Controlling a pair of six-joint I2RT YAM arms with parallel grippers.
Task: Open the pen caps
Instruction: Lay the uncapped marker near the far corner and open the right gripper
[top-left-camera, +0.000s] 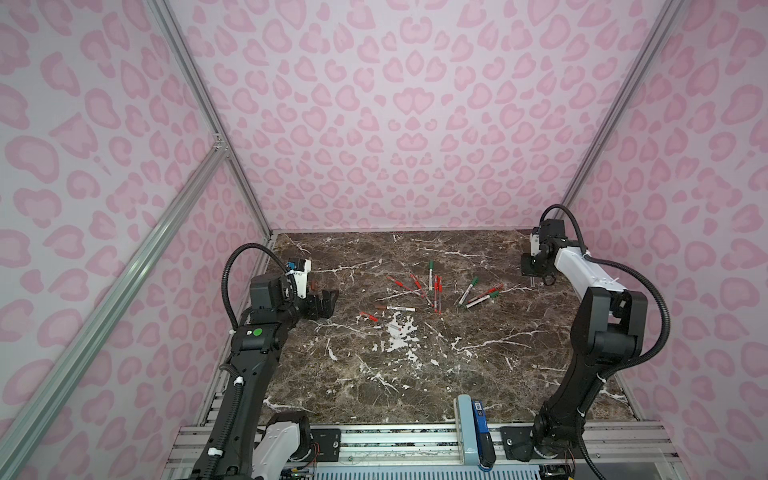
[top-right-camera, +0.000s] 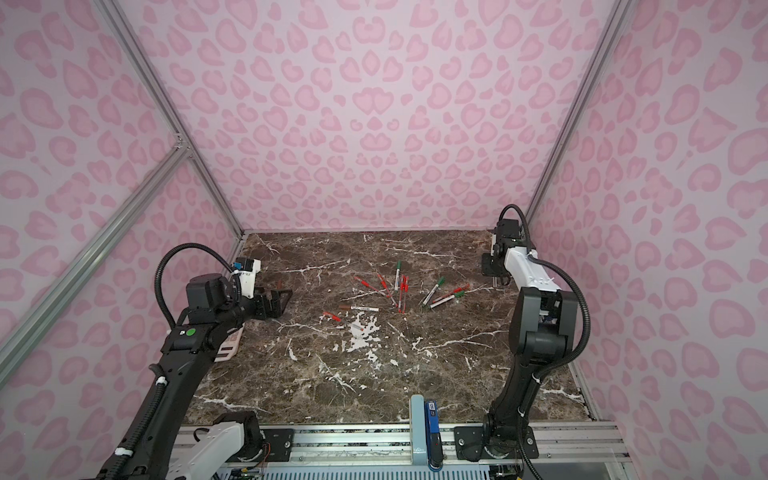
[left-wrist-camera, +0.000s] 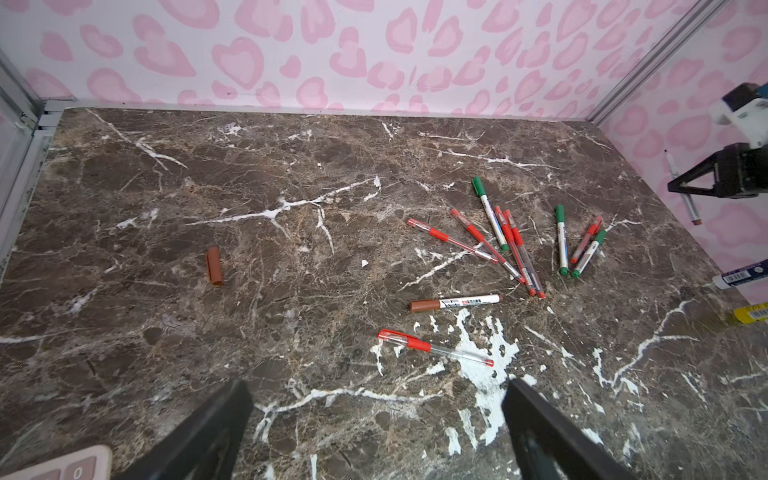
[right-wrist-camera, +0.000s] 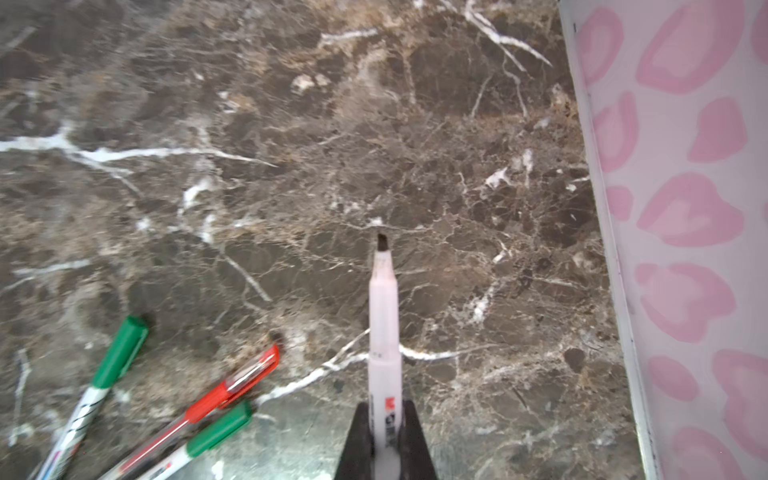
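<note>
Surface: brown marble-patterned tabletop (top-left-camera: 415, 374) with white veins, level.
Room: pink heart-print walls (top-left-camera: 374, 104) close off three sides. Aluminium rails (top-left-camera: 124, 282) run along the corners and slant across the left wall.
Pens: the pens (top-left-camera: 432, 286) lie scattered on the far middle of the tabletop, several crossing one another. Some have white barrels with green caps (left-wrist-camera: 480, 185); others have clear barrels with red parts.
Brown-capped pen: the brown-capped pen (left-wrist-camera: 457, 302) lies flat on its own, just on the near side of the scatter, with its cap on.
Loose cap: the brown cap (left-wrist-camera: 215, 267) lies alone on the tabletop toward the left side, well apart from every pen and touching nothing else.
Left tool: the left gripper (top-left-camera: 326, 300) hangs over the left side of the tabletop near the brown cap. Its jaws are spread wide and it holds nothing.
Right tool: the right gripper (right-wrist-camera: 385, 415) is near the far right corner, beside the wall. Its jaws are clamped on the white barrel of the uncapped pen (right-wrist-camera: 384, 324).
Held pen: roughly level, dark tip pointing toward the far wall. The tip is clear of the surface.
</note>
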